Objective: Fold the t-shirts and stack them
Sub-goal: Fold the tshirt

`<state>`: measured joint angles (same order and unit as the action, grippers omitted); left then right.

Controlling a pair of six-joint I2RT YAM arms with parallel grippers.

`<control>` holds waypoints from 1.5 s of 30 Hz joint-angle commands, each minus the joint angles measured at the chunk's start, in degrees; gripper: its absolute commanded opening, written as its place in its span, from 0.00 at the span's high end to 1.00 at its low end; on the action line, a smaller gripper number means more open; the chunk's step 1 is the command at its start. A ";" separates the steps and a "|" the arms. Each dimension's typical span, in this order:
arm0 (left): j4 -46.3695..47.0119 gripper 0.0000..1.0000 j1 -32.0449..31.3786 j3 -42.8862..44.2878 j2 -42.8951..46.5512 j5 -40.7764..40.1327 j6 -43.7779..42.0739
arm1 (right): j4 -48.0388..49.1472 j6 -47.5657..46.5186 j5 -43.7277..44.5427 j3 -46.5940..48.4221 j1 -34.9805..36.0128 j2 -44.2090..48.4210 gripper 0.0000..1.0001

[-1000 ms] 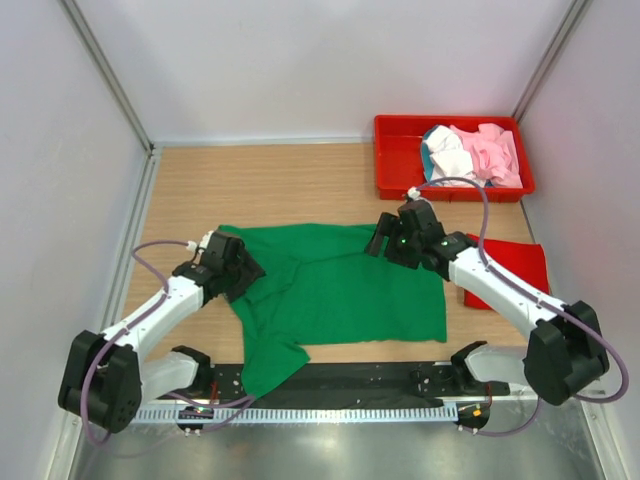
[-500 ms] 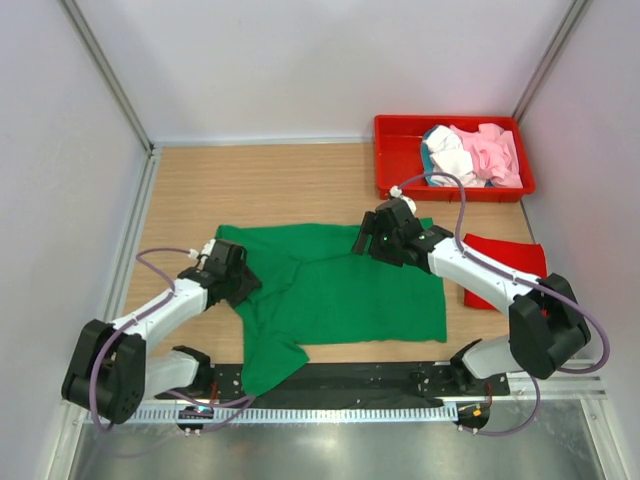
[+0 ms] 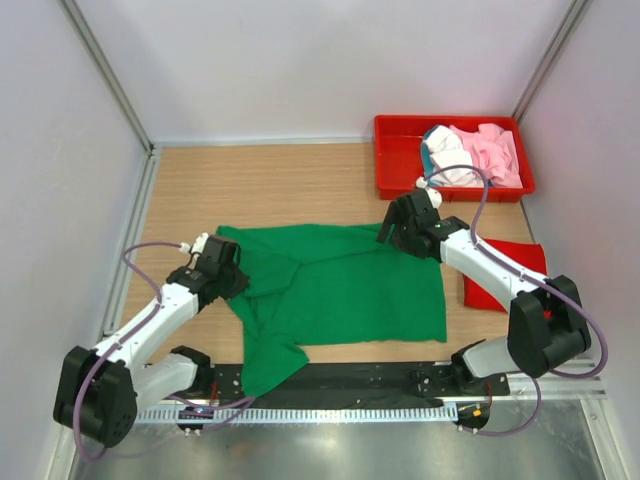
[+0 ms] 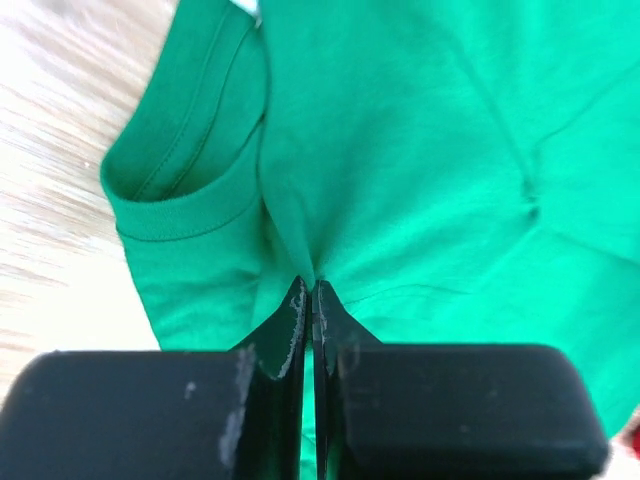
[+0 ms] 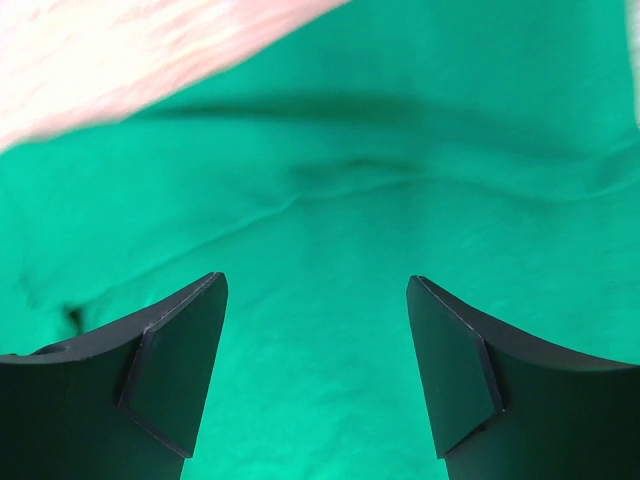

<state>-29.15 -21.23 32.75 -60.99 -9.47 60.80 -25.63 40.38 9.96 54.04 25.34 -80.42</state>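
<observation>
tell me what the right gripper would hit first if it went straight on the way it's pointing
The green t-shirt. The right gripper is open and aimed at the cloth near the shirt's far right corner. Green fabric fills the wrist view between its fingers, with nothing in the way. How far off the cloth lies is unclear.

Table [image 3: 270,190]: light wood-grain top, the grain running side to side.
Back wall [image 3: 330,70]: plain pale panel.
Side walls: left wall [image 3: 50,200] and right wall [image 3: 595,190] — the same pale panels.
Corners: grey metal posts [image 3: 107,72] slanting up from the far corners.
Near edge: brushed metal sheet [image 3: 330,455].
Light: even and soft.
</observation>
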 commanded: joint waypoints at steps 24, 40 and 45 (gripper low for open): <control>-14.27 1.00 0.75 6.62 5.79 -4.59 -2.78 | 4.18 -6.89 4.10 1.59 -8.82 -9.40 0.22; -14.89 1.00 4.71 6.54 5.53 -2.92 -5.33 | 4.97 -8.30 4.46 5.55 -9.79 -14.41 0.22; -12.96 0.96 4.89 4.34 5.01 -0.90 -5.51 | 5.06 -8.74 4.46 5.99 -9.79 -15.64 0.22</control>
<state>-43.07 -16.73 38.02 -55.79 -11.33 56.31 -21.89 32.62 12.95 57.71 15.88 -95.20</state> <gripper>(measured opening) 0.027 0.777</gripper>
